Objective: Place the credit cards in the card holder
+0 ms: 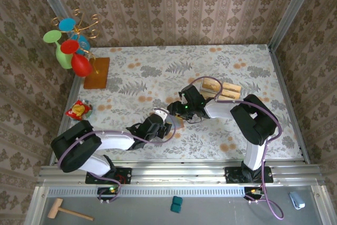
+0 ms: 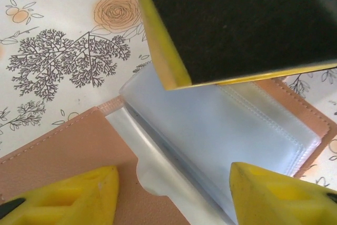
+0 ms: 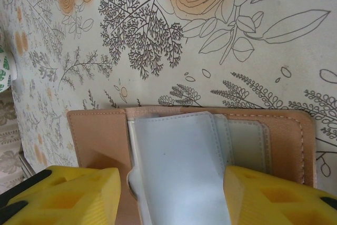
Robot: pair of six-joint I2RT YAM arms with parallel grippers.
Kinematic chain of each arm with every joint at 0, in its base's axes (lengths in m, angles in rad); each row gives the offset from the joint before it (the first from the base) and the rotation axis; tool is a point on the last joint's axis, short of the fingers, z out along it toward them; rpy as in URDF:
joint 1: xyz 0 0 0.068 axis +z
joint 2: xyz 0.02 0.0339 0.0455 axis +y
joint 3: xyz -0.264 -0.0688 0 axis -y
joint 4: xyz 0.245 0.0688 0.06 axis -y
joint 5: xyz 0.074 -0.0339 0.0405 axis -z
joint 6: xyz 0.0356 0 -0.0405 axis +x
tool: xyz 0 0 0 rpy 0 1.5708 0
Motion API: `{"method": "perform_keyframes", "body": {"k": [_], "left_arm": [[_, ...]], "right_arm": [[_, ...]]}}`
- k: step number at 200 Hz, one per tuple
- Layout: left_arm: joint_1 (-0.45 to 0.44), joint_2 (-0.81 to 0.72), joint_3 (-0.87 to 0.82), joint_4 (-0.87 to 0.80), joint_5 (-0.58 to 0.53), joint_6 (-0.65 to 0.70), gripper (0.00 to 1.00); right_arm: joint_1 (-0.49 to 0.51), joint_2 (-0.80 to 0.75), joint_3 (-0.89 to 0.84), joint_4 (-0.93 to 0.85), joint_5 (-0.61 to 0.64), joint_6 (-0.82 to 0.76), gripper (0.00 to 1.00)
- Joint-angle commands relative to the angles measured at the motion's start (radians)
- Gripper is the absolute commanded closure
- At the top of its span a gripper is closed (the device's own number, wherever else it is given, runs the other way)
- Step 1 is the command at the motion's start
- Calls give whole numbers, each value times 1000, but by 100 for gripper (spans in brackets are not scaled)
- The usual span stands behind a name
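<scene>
Leather of a pinkish-tan, stitched card holder is seen spread open and flat on the flowered tablecloth, near the middle of the table and a little toward its near edge. Its inside is covered by clear plastic sleeves; whether any card is lodged in them cannot be told. The holder is flanked by the two grippers.

The left gripper is poised low over it with its yellow fingers parted, one above the bare leather flap and the other above the sleeves. Nothing is clamped between them, and contact with the holder cannot be judged. The right gripper is likewise unclenched, its fingers spread across the sleeves from the far side. A black-faced, yellow-edged finger, apparently one of its own, is caught at the top of the left wrist view, just over the sleeves.

The credit cards are found farther back and to the right, as tan-gold stacks behind the right arm, well apart from the holder.

At the far left corner a wooden board is laid, and a stand hung with coloured cups is seen at it. A red and yellow packet is set near the left edge.
</scene>
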Motion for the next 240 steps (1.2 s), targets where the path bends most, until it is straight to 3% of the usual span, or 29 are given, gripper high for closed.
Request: {"method": "perform_keyframes", "body": {"k": [1, 66, 240], "left_arm": [[8, 25, 9, 25, -5, -21, 45], [10, 42, -20, 55, -7, -43, 52], [9, 50, -31, 73, -3, -44, 54]], "right_arm": [[5, 15, 20, -12, -12, 9, 44], [-34, -45, 33, -45, -9, -12, 35], [-22, 26, 19, -1, -33, 2, 36]]}}
